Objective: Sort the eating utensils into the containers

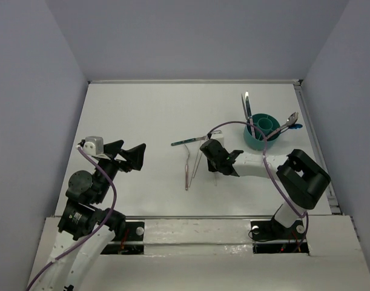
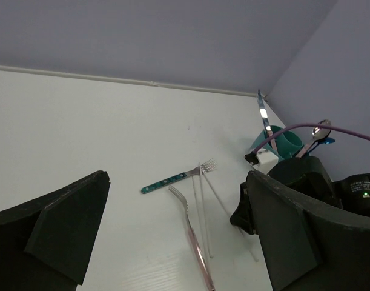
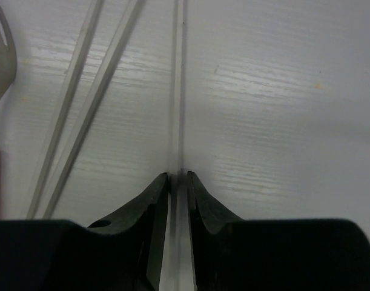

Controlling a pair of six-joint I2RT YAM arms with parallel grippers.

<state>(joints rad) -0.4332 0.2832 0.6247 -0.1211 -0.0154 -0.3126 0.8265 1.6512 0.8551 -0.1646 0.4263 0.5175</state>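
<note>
My right gripper point(image 1: 216, 170) point(image 3: 177, 177) is low at the table and shut on a pale white chopstick point(image 3: 179, 85). Two more pale chopsticks point(image 3: 91, 91) point(image 2: 204, 218) lie just left of it, beside a pink-handled fork point(image 1: 186, 170) point(image 2: 194, 233). A teal-handled fork point(image 1: 186, 142) point(image 2: 169, 180) lies behind them. The teal cup point(image 1: 255, 139) point(image 2: 287, 140) stands at the back right and holds a silver knife point(image 1: 247, 104), a silver spoon point(image 1: 289, 123) and a blue piece. My left gripper point(image 1: 129, 157) point(image 2: 175, 200) is open and empty, left of the utensils.
The table's raised right edge point(image 1: 312, 139) runs close to the right of the cup. A purple cable point(image 1: 266, 159) loops over the right arm. Walls close in the table at the back and both sides.
</note>
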